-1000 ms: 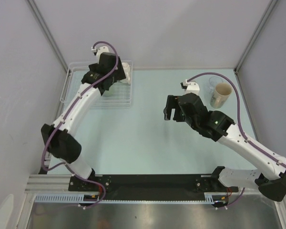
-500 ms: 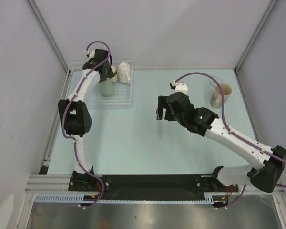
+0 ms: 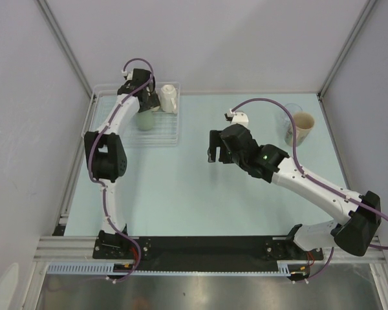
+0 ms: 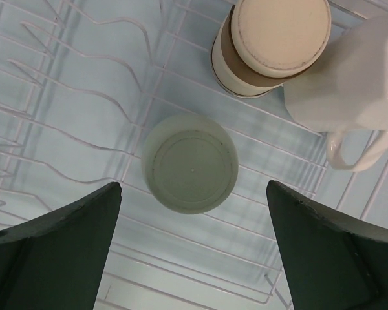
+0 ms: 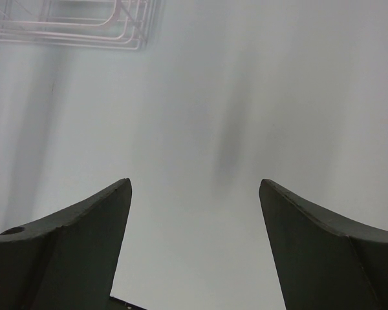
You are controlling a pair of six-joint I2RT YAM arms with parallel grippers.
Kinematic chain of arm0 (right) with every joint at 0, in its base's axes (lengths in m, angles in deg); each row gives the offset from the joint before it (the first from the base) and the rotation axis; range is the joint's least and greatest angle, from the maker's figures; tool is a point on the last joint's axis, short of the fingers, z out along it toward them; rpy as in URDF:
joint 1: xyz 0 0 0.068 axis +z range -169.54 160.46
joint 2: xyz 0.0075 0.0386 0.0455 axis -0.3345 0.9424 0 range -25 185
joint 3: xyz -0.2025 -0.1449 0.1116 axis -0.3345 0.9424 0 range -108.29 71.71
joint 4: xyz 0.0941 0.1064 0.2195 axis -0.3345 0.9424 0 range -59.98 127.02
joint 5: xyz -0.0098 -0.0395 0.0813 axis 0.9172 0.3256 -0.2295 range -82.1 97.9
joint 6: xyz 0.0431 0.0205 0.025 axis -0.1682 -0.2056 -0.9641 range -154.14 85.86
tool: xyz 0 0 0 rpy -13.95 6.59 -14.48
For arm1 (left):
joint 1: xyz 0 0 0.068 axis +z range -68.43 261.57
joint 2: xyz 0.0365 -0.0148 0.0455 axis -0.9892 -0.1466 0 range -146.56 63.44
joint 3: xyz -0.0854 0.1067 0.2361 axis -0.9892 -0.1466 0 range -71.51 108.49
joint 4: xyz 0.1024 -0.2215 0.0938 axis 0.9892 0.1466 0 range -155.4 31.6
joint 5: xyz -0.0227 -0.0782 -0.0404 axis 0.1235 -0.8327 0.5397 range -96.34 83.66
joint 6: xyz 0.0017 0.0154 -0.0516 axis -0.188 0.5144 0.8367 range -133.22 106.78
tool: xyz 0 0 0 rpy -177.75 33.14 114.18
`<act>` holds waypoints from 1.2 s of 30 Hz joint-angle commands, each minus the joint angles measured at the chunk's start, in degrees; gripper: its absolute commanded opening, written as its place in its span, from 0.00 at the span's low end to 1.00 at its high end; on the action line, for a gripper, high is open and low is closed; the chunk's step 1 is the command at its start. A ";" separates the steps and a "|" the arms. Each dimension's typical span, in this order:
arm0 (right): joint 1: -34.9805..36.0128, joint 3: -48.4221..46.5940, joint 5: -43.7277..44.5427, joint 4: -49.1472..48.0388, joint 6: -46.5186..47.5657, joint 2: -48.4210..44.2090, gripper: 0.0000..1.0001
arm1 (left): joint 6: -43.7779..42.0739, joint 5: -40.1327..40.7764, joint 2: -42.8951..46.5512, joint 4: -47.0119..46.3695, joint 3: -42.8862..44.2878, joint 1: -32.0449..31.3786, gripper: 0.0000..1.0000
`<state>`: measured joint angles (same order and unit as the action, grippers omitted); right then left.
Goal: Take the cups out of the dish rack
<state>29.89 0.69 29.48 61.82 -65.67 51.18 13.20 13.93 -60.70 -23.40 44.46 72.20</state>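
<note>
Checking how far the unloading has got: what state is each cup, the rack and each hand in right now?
rack: holds three cups.
green cup: upside down in the rack.
brown-banded cup: upside down in the rack.
white cup: in the rack, mouth hidden.
beige cup: upright on the table.
clear glass: standing on the table.
left hand: open, empty, over the green cup.
right hand: open, empty.

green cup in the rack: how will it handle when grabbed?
The green cup sits upside down on the dish rack wires, so probably stable, unlikely to roll. Smooth sides look rigid, possibly slippery. Small, so likely light.
</note>
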 commanded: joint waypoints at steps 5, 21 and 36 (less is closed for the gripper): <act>0.14 -0.87 0.48 -1.38 -1.08 0.55 0.86 | -0.22 -1.64 -1.81 -2.45 1.02 -0.21 1.00; -0.91 0.97 -0.40 -1.64 -1.78 -0.24 0.84 | -0.66 -1.02 -2.16 -2.54 -0.30 0.05 0.66; -1.53 2.64 -0.58 -2.17 -1.52 -1.83 0.83 | 1.18 -0.76 3.19 -4.03 -6.10 -0.04 0.01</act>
<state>28.70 3.42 28.39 61.44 -66.96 51.48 13.24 13.75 -61.11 -29.22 40.50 72.22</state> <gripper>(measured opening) 0.829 0.626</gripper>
